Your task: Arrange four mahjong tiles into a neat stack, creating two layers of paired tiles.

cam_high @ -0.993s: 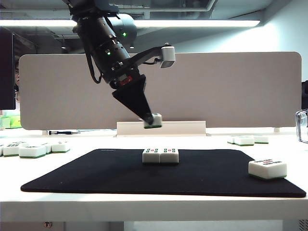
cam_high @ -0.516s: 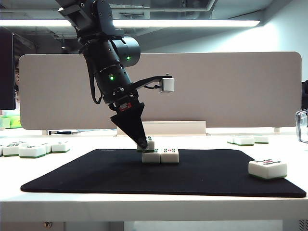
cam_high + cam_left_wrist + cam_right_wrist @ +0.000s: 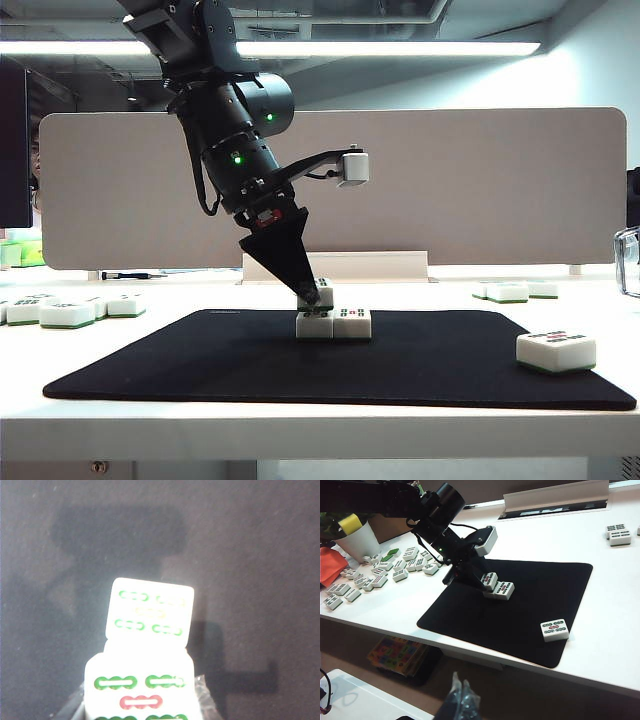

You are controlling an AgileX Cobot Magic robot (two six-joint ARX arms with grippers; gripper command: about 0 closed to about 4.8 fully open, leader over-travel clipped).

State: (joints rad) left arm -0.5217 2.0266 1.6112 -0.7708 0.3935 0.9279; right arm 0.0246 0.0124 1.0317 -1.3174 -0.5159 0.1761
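Left gripper [image 3: 313, 292] angled down over the black mat [image 3: 200, 370], clamped on a mahjong tile [image 3: 321, 296] pinched between its fingertips. Held tile sitting just above the left one of the bottom pair [image 3: 333, 324], seemingly touching it, though contact hard to confirm from the side. Directly under the gripper, two tiles side by side, touching each other, near the middle of the mat. In the left wrist view, held tile [image 3: 140, 690] face up close to the camera, with one bottom tile [image 3: 150, 612] showing just beyond it, its far end clear of the held one. Fourth tile [image 3: 556, 350] lying alone on the mat, well apart from the gripper, toward the right edge. Spare tiles [image 3: 70, 310] on the white table [image 3: 300, 435] off to the left, more [image 3: 515, 291] at far right. Right gripper [image 3: 460, 700] well above the table height, far from the mat; jaws apparently together, holding nothing, but too dim to tell for sure.
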